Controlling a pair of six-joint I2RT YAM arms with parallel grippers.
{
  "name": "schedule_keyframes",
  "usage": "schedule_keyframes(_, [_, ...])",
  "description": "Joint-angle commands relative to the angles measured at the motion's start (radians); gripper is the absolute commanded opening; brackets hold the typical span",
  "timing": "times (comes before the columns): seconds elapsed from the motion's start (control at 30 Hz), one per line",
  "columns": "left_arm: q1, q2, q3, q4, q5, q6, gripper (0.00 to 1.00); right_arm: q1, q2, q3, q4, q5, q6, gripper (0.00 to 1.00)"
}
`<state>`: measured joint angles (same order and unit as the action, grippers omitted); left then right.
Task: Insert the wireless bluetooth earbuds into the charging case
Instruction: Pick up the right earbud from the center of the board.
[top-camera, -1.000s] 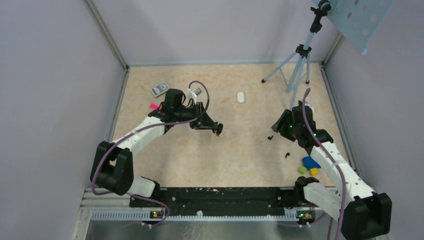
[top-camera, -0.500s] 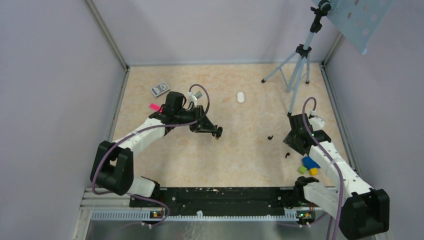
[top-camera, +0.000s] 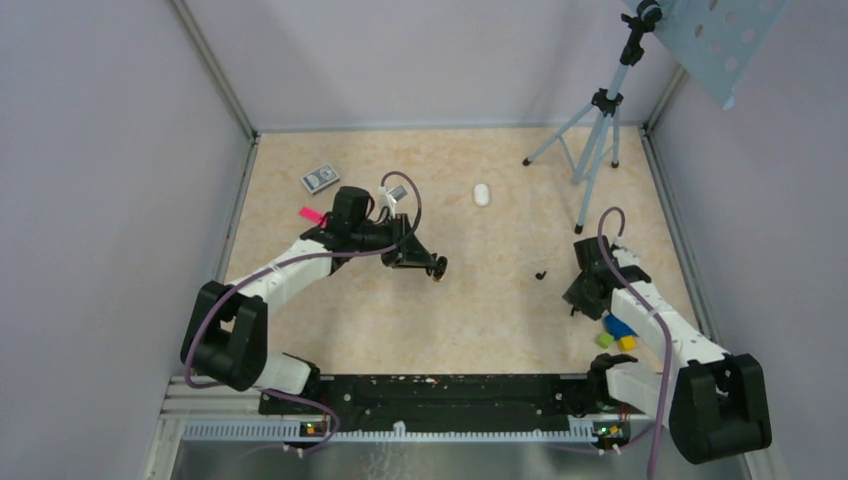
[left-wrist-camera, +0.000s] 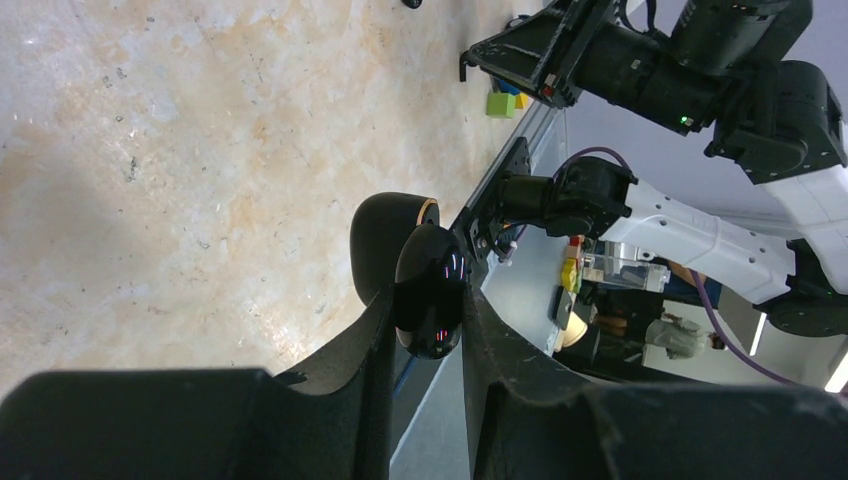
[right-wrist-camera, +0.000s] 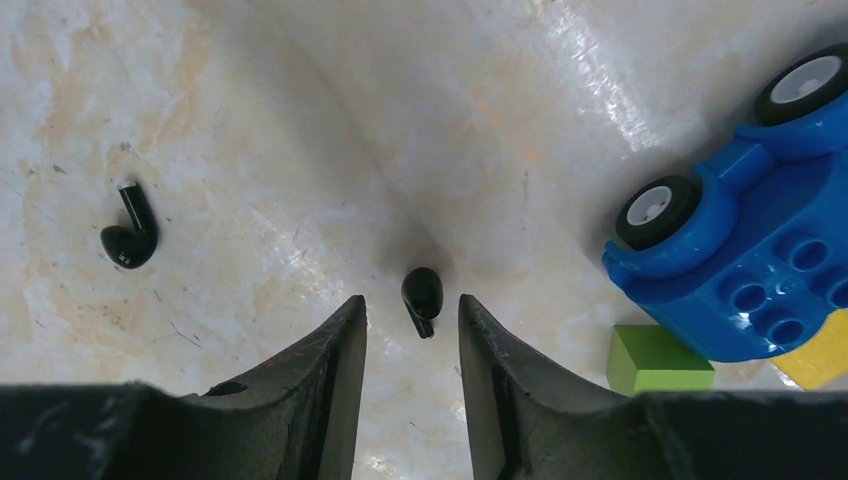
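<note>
Right gripper (right-wrist-camera: 411, 314) hovering with jaws spread, fingers straddling black earbud (right-wrist-camera: 422, 292) lying on table (right-wrist-camera: 300, 130). Second black earbud (right-wrist-camera: 130, 238) lying well apart. Left gripper (left-wrist-camera: 425, 305) clamping black charging case (left-wrist-camera: 430, 285).

Bright, even light; soft shadows.

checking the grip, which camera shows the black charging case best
Left wrist: the charging case sits centre, lid open, pinched by the left gripper. Top external shows only a dark speck; right wrist, nothing.
</note>
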<state>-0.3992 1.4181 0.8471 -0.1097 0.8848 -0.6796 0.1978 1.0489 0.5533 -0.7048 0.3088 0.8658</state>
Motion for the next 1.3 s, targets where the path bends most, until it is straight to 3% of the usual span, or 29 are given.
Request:
schedule_keyframes(0.0, [-0.010,0.006,-0.010,0.079,0.025,-0.013,0.00,-0.012,0.011,-0.033,0.072,-0.072,0.012,0.38])
schedule_keyframes(0.23, [-0.016,0.018,0.004,0.066,0.026,-0.004,0.00,-0.014,0.037,-0.045,0.092,-0.066,0.011,0.32])
schedule_keyframes(0.6, [-0.026,0.019,0.003,0.067,0.020,-0.011,0.00,-0.055,0.037,-0.065,0.112,-0.077,-0.009,0.35])
schedule_keyframes(0.8, [-0.031,0.007,-0.001,0.069,0.017,-0.015,0.00,-0.057,0.011,-0.072,0.118,-0.090,-0.010,0.23])
schedule_keyframes(1.0, [-0.035,-0.002,-0.003,0.067,0.009,-0.022,0.00,-0.057,-0.027,-0.049,0.101,-0.111,-0.021,0.00])
schedule_keyframes(1.13, [-0.036,-0.009,-0.008,0.098,0.036,-0.017,0.00,-0.057,-0.111,-0.042,0.178,-0.216,-0.068,0.00])
schedule_keyframes(1.27, [-0.040,0.012,-0.004,0.165,0.106,-0.031,0.00,-0.057,-0.181,-0.052,0.335,-0.419,-0.095,0.00])
